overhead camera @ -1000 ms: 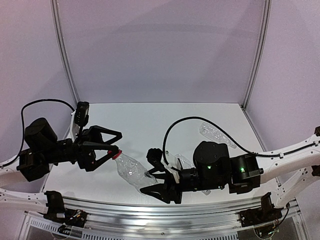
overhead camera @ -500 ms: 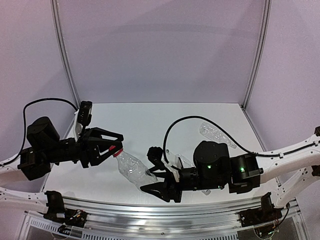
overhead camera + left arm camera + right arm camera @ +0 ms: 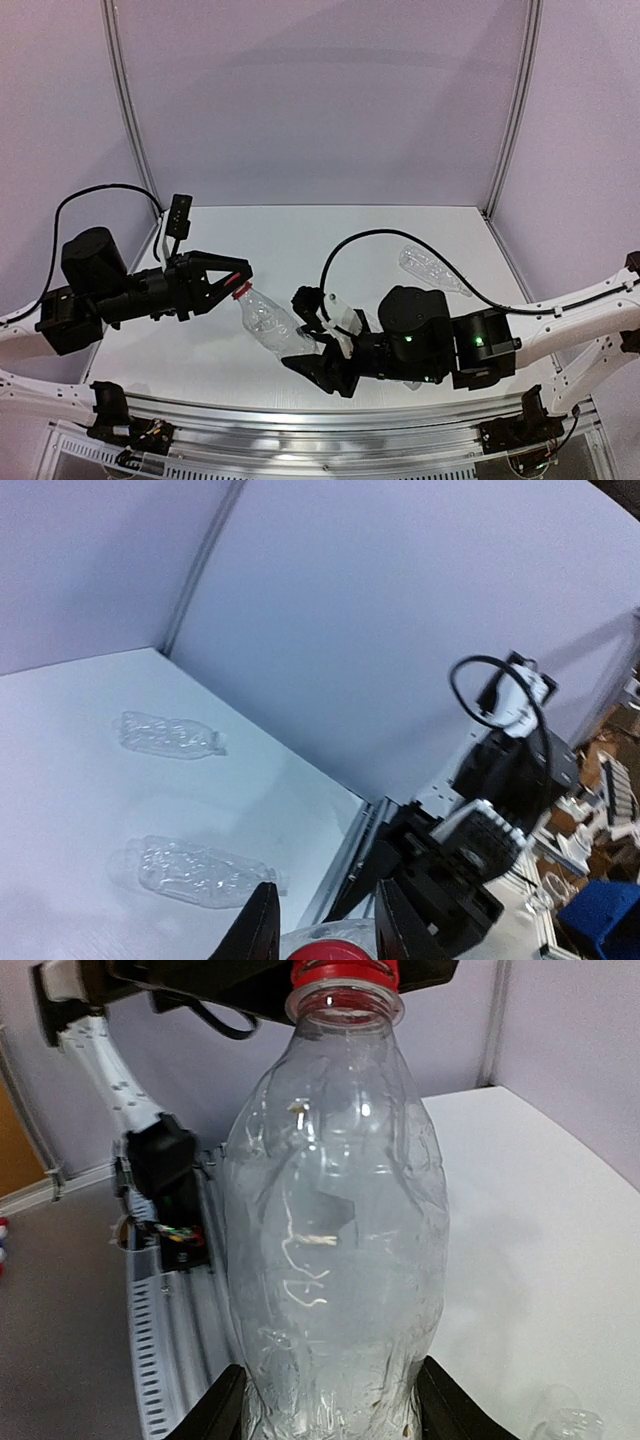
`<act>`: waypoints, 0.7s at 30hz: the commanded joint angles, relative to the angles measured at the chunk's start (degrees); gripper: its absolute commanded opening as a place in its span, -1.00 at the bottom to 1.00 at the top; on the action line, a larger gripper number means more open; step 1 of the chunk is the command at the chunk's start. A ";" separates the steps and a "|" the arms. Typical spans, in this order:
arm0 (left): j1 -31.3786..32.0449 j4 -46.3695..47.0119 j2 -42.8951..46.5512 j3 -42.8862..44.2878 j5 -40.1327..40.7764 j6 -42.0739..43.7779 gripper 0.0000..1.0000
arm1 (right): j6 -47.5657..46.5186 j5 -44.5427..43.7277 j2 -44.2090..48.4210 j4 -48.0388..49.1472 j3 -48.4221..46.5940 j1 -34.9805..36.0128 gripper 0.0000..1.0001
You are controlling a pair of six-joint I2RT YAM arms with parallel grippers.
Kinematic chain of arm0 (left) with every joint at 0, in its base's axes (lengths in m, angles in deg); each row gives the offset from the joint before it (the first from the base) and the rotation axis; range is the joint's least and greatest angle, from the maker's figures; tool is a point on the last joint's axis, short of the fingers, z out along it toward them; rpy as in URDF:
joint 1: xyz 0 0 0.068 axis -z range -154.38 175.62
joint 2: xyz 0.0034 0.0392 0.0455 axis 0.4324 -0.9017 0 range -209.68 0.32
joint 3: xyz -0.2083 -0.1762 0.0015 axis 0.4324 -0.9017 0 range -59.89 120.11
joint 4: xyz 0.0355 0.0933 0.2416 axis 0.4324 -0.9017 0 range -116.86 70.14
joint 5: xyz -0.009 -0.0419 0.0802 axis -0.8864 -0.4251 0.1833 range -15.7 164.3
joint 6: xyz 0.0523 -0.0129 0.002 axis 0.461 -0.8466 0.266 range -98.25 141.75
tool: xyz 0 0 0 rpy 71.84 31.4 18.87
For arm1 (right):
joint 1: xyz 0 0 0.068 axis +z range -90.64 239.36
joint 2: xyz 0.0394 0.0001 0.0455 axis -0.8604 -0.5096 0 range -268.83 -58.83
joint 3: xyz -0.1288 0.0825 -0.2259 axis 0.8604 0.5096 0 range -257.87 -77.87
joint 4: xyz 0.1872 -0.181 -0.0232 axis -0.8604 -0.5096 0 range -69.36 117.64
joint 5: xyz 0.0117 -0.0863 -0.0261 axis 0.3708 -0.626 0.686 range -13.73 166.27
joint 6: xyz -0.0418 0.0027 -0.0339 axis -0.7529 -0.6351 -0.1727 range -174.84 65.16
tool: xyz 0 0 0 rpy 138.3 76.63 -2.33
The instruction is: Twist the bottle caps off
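A clear plastic bottle (image 3: 268, 323) hangs tilted above the table's near side between my two arms. My right gripper (image 3: 312, 357) is shut on its lower body, and in the right wrist view its black fingers (image 3: 212, 1416) press both sides of the bottle (image 3: 335, 1230). The bright red bottle cap (image 3: 240, 292) points left. My left gripper (image 3: 238, 282) is shut on it. In the left wrist view the cap (image 3: 330, 952) sits between that gripper's (image 3: 326, 910) two fingers (image 3: 262, 925). From the right wrist the cap (image 3: 345, 972) shows at the top edge.
Two more clear bottles lie on the white table: one (image 3: 170, 735) at the back right (image 3: 435, 268) with a pale cap (image 3: 221, 742), the other (image 3: 200, 865) beside my right arm. Side rails and grey walls bound the table.
My left gripper has closed from wide open onto the red cap. My left arm and the bottle have shifted slightly up and to the right, my right arm slightly to the left.
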 commanded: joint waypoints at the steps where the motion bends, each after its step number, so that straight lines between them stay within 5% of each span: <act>1: -0.19 -6.92 -1.44 1.35 16.07 -7.63 -0.39 | 1.37 -26.37 -6.89 -7.49 -4.79 -0.44 -1.00; 5: -2.67 -9.73 -4.46 0.12 24.00 -12.64 -0.34 | 0.51 -36.00 -15.72 -14.40 -12.01 0.44 -1.00; 11: -15.30 -2.94 -7.82 -7.20 14.52 -22.51 -0.32 | -0.49 -49.55 -28.54 -24.57 -22.78 1.12 -1.00; 21: -18.56 -2.11 -9.41 -8.24 12.12 -24.80 -0.22 | -0.55 -54.48 -37.35 -30.85 -29.66 1.13 -1.00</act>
